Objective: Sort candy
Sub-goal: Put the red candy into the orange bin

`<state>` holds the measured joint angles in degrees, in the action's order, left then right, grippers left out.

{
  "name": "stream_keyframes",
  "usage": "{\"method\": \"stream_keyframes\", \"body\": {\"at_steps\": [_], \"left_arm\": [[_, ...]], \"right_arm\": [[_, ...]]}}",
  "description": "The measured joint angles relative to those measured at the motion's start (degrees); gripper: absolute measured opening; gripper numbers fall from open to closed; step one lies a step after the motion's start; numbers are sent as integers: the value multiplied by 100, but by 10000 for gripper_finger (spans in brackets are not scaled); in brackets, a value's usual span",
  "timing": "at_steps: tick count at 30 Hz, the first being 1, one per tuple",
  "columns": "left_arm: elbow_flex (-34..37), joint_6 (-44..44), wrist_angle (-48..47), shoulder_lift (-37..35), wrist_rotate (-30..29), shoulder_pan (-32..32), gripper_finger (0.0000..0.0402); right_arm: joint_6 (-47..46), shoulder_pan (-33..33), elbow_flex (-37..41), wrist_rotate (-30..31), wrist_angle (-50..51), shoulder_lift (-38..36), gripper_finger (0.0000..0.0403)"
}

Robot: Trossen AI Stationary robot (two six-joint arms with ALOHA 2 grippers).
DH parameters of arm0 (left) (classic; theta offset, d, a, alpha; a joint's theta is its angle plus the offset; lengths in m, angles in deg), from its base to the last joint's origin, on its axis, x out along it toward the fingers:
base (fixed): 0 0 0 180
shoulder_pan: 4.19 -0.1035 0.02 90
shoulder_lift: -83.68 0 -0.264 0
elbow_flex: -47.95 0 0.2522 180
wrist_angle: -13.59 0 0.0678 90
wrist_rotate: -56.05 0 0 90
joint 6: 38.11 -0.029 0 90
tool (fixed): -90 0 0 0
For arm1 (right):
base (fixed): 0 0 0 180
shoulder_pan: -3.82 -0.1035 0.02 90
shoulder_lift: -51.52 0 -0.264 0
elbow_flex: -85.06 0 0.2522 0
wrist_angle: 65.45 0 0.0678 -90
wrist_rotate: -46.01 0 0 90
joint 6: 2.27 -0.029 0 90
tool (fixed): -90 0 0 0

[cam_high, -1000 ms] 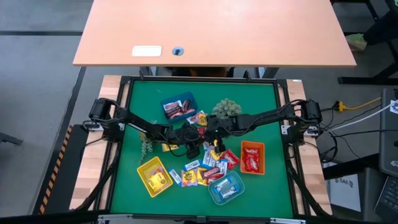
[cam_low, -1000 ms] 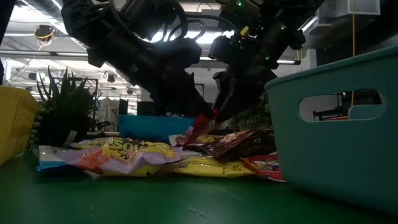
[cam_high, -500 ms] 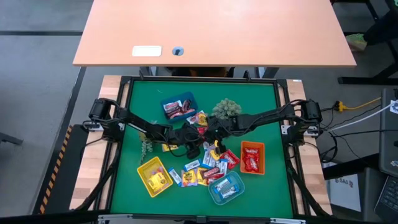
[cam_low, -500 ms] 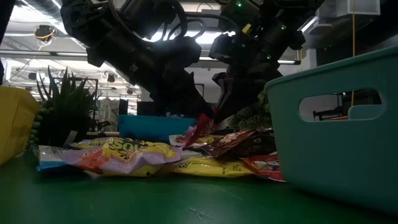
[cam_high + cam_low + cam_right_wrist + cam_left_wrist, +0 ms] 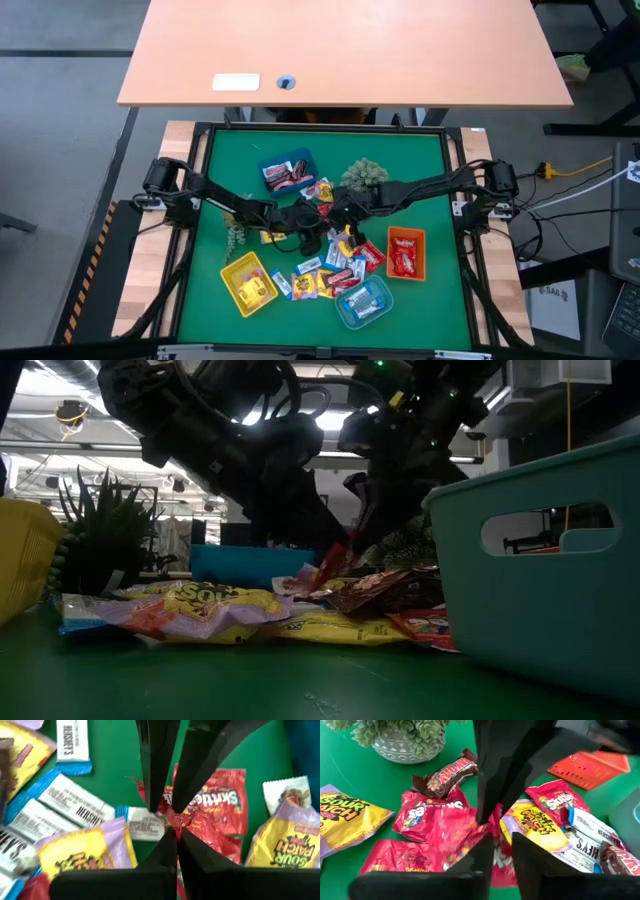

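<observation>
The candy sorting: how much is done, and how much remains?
Partly done. The blue tray, yellow tray, orange tray and teal tray each hold sweets already. In hand: the right hand is shut on a red Skittles pack, the left hand beside it. A loose pile remains.

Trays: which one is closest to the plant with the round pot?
The blue tray. It sits right beside the plant at the table's far side; the orange, yellow and teal trays lie nearer the front.
</observation>
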<state>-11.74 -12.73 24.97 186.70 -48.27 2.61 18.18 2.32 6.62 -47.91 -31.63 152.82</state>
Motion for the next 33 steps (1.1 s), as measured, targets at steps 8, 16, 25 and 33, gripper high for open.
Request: {"method": "stream_keyframes", "body": {"at_steps": [8, 16, 25, 33], "left_arm": [[-11, 7, 33, -3, -73, 17, 128], [1, -42, -43, 1, -75, 90, 132], [0, -39, -77, -2, -77, 90, 132], [0, -44, -72, -2, -77, 90, 132]], "right_arm": [[109, -87, -742, -262, 1581, -64, 2], [240, -741, -1322, 67, 3279, -599, 2], [-1218, -1454, -1343, 225, 4467, -1348, 2], [-2806, -1934, -1334, 179, 5922, -1405, 3]]}}
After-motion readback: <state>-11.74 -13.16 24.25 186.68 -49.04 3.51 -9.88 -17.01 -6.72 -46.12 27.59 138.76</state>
